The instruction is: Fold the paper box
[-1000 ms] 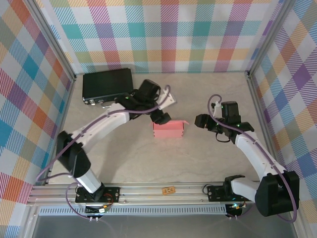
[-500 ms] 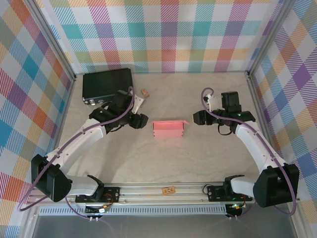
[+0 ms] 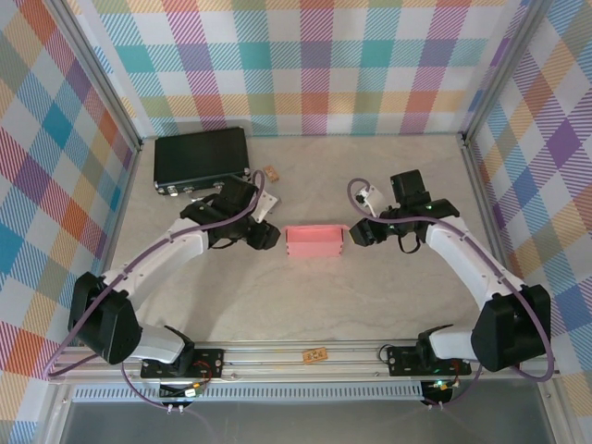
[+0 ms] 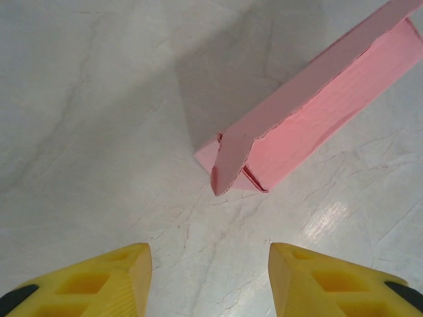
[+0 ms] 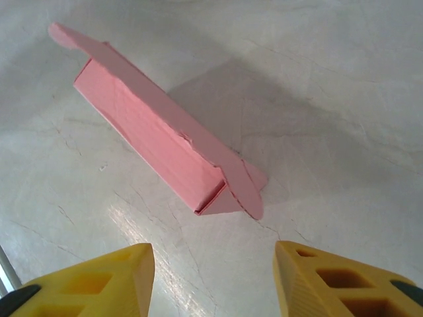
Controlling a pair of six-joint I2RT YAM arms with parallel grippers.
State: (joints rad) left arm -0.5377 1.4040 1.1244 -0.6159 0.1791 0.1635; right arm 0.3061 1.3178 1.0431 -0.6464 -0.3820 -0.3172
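The paper box is a salmon-pink, long, shallow shape lying on the table mid-scene, with small end flaps sticking out. My left gripper sits just off its left end, open, yellow fingers apart with bare table between them. The box's near end flap lies ahead of the left gripper, apart from it. My right gripper is just off the box's right end, also open. In the right wrist view the box lies ahead of the right gripper, untouched.
A black hard case lies at the back left, close behind the left arm. A tiny tan block sits beside it. Another small tan piece rests on the front rail. Plaid walls close in the left, back and right sides.
The left gripper drew back from the box's top-left corner to its left end. The right gripper moved in toward the right end. Both jaws have narrowed. The box has not moved.
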